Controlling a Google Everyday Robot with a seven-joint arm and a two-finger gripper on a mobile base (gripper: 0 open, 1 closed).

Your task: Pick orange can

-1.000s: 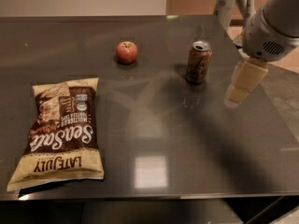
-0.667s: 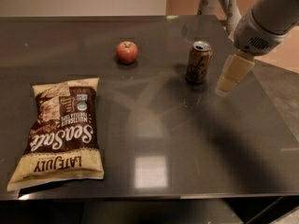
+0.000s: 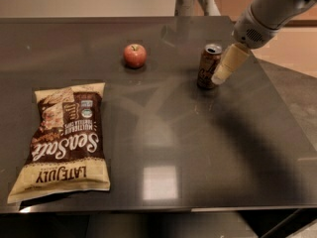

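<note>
The orange can (image 3: 206,66) stands upright on the dark table (image 3: 198,148), right of centre toward the back. It has a brownish-orange body, dark lettering and a silver top with a pull tab. My gripper (image 3: 221,75) comes down from the grey arm (image 3: 267,11) at the upper right. Its cream tip is still up at about the height of the can's top, overlapping the can's right edge in the view. Nothing is lifted.
A round red apple (image 3: 134,55) sits to the left of the can. A large brown Sea Salt chip bag (image 3: 67,140) lies flat at the front left. The table's right edge (image 3: 290,128) runs close behind the arm.
My gripper has moved left, from a gap to the right of the can to overlapping its right edge in the view. The can, apple and bag have not moved.
</note>
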